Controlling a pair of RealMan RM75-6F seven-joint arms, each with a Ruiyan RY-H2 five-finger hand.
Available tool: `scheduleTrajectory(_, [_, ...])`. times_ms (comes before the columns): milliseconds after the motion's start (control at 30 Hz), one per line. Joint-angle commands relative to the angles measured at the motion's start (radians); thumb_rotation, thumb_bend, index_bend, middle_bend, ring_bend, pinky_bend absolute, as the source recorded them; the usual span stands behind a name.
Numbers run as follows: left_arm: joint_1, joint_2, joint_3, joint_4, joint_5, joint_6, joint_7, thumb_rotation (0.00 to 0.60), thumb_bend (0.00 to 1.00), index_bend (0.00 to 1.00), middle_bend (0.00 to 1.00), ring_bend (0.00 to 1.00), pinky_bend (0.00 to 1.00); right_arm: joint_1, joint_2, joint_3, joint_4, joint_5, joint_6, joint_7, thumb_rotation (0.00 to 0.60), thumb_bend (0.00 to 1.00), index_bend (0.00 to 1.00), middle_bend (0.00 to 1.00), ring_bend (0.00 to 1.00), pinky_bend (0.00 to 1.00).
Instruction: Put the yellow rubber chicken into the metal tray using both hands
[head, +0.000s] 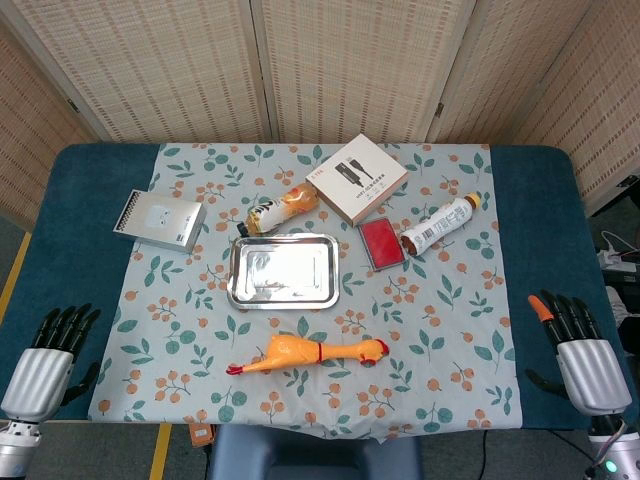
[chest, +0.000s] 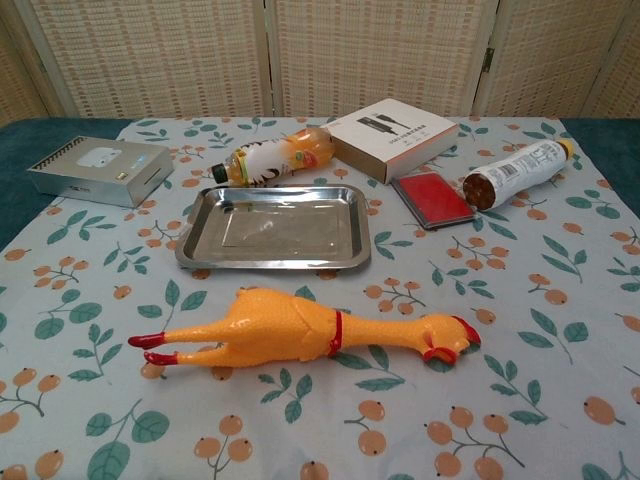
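The yellow rubber chicken (head: 305, 353) (chest: 300, 328) lies on its side on the floral cloth near the front edge, red feet to the left, red-combed head to the right. Just behind it sits the empty metal tray (head: 240, 290) (chest: 196, 243). My left hand (head: 48, 360) hovers at the table's front left corner, fingers apart and holding nothing, far from the chicken. At the front right corner my right hand (head: 578, 348) is likewise spread and empty. Neither hand appears in the chest view.
Behind the tray lie an orange juice bottle (head: 282, 208), a white box (head: 357, 177), a red flat case (head: 381, 243) and a white bottle (head: 440, 223). A silver box (head: 160, 220) sits at the back left.
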Motion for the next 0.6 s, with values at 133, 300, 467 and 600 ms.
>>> scheduleTrajectory(133, [0.001, 0.0, -0.003, -0.003, -0.011, -0.004, 0.002, 0.6, 0.4, 0.0, 0.0, 0.0, 0.0, 0.011, -0.013, 0.004, 0.001, 0.004, -0.019, -0.018, 0.6, 0.04, 0.0, 0.0, 0.0, 0.0])
scheduleTrajectory(300, [-0.002, 0.005, -0.002, -0.003, -0.013, -0.012, -0.012, 0.6, 0.4, 0.0, 0.0, 0.0, 0.0, 0.037, -0.032, -0.005, -0.001, -0.004, -0.073, -0.022, 0.6, 0.04, 0.0, 0.0, 0.0, 0.0])
scheduleTrajectory(467, [-0.017, 0.0, -0.006, 0.004, -0.02, -0.038, -0.019, 0.6, 0.4, 0.0, 0.0, 0.0, 0.0, 0.117, -0.046, 0.012, -0.067, 0.016, -0.201, -0.028, 0.6, 0.04, 0.0, 0.0, 0.0, 0.0])
scheduleTrajectory(600, [-0.022, -0.008, -0.006, 0.017, -0.022, -0.047, -0.016, 0.6, 0.4, 0.0, 0.0, 0.0, 0.0, 0.206, -0.048, 0.034, -0.15, 0.049, -0.34, -0.039, 0.6, 0.04, 0.0, 0.0, 0.0, 0.0])
